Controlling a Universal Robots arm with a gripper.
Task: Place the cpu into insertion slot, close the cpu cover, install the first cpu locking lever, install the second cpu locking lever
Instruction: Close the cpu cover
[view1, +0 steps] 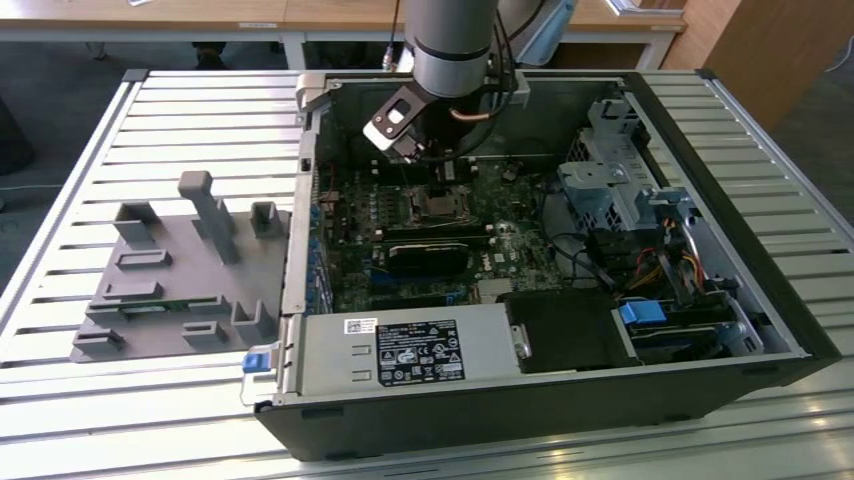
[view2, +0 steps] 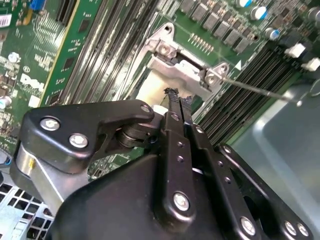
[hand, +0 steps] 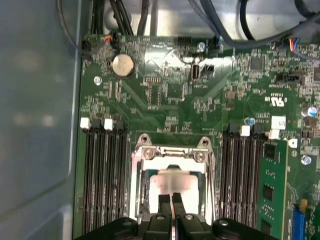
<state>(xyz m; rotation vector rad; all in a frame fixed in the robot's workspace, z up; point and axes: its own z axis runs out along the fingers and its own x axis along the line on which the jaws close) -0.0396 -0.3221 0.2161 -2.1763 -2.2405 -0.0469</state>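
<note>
The cpu (hand: 172, 180) lies in the insertion slot (view1: 435, 206), its pale silver face showing through a square window. The cpu cover (hand: 170, 156) lies flat over it as a silvery frame; in the second wrist view the cover (view2: 182, 67) shows two screws at one end. My gripper (hand: 173, 196) hangs right above the cpu with its black fingers (view2: 175, 130) pressed together and nothing visible between them. The gripper (view2: 178, 95) tips sit at the edge of the cpu (view2: 150, 89) face. A thin metal locking lever (view2: 262, 91) sticks out sideways from the socket.
Black memory slots (hand: 102, 175) flank the socket on the green motherboard (hand: 170, 95). A long black card (view1: 430, 258) and a labelled grey box (view1: 407, 350) lie in front. Case walls (view1: 694, 150), a drive cage and cables surround the board. A grey fixture (view1: 174, 265) stands at the exterior view's left.
</note>
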